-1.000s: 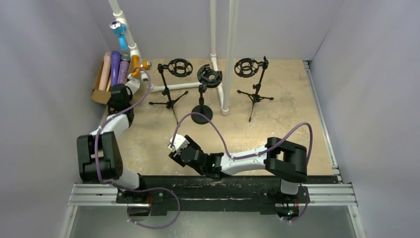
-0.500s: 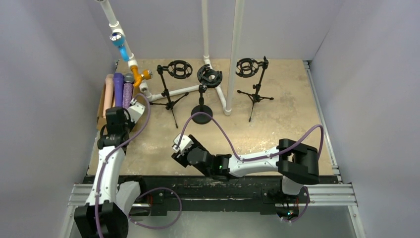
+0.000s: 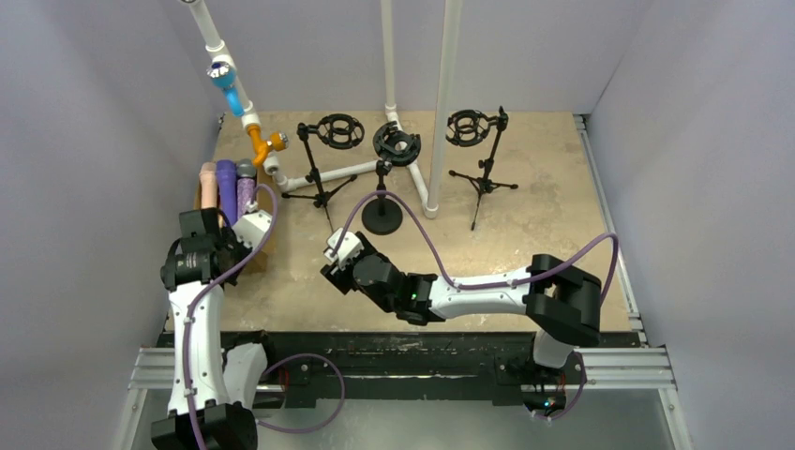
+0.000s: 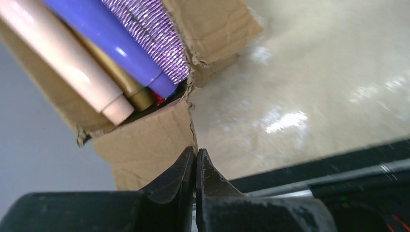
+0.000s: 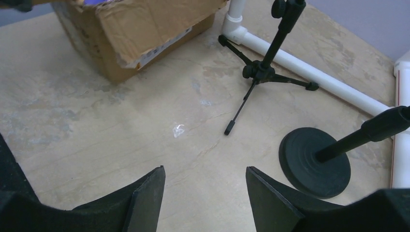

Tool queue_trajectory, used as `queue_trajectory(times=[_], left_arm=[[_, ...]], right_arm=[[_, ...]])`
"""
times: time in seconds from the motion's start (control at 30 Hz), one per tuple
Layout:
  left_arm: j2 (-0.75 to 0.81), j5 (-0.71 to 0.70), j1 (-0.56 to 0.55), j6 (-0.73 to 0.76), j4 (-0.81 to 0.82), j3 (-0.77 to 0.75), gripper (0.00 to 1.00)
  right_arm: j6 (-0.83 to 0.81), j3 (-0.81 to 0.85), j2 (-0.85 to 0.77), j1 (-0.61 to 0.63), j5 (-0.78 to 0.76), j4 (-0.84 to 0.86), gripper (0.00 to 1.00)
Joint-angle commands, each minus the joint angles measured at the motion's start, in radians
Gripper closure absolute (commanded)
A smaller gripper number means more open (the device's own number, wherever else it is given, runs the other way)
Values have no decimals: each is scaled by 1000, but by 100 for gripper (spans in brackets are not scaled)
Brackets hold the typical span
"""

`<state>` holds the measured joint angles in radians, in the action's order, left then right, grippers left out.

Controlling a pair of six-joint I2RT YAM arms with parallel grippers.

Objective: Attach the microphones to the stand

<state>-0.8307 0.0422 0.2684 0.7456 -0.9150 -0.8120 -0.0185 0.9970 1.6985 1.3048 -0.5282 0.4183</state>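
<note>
Several microphones lie in a cardboard box (image 4: pixel 145 145): peach (image 4: pixel 63 53), purple (image 4: pixel 111 38), purple glitter (image 4: pixel 150 29), gold (image 4: pixel 130 89) and a bit of red (image 4: pixel 158 99). In the top view the peach (image 3: pixel 208 181), purple (image 3: pixel 226 180) and glitter (image 3: pixel 246 190) ones stick out beyond my left arm. My left gripper (image 4: pixel 196 152) is shut on the box's torn near right corner, also in the top view (image 3: pixel 248 248). My right gripper (image 5: pixel 205 169) is open and empty above the table, also in the top view (image 3: pixel 326 267). Three black stands (image 3: pixel 319 164) (image 3: pixel 384 178) (image 3: pixel 480 150) are at the back.
A white PVC pipe frame (image 3: pixel 328 171) runs behind the stands, with a blue tap (image 3: pixel 223 75) and an orange one (image 3: pixel 258 142) on its slanted pipe. In the right wrist view the tripod stand (image 5: pixel 263 67), round base (image 5: pixel 309 164) and box (image 5: pixel 140 29) lie ahead.
My left arm has pulled back toward the near edge, and the box with its microphones has slid along with it. My right gripper has moved a little toward the stands.
</note>
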Motion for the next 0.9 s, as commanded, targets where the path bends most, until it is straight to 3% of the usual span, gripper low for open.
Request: queue_trajectory(times=[0.0, 0.3, 0.33, 0.5, 0.57, 0.7, 0.87], left_arm=[[36, 293, 3, 166, -421, -99, 100], [4, 413, -4, 337, -730, -195, 99], [7, 432, -4, 353, -749, -201, 94], [18, 487, -5, 341, -742, -277, 52], [9, 490, -3, 324, -731, -311, 44], [-28, 492, -3, 317, -745, -376, 41], [-70, 491, -3, 309, -749, -429, 40]], right_arm=[[53, 66, -52, -50, 50, 1, 34], [48, 409, 62, -236, 247, -140, 38], [44, 459, 86, -247, 271, -160, 38], [24, 726, 234, -262, 359, -270, 40], [23, 825, 300, -262, 387, -300, 43], [32, 935, 386, -262, 452, -333, 53], [34, 1067, 477, -263, 492, -359, 76]])
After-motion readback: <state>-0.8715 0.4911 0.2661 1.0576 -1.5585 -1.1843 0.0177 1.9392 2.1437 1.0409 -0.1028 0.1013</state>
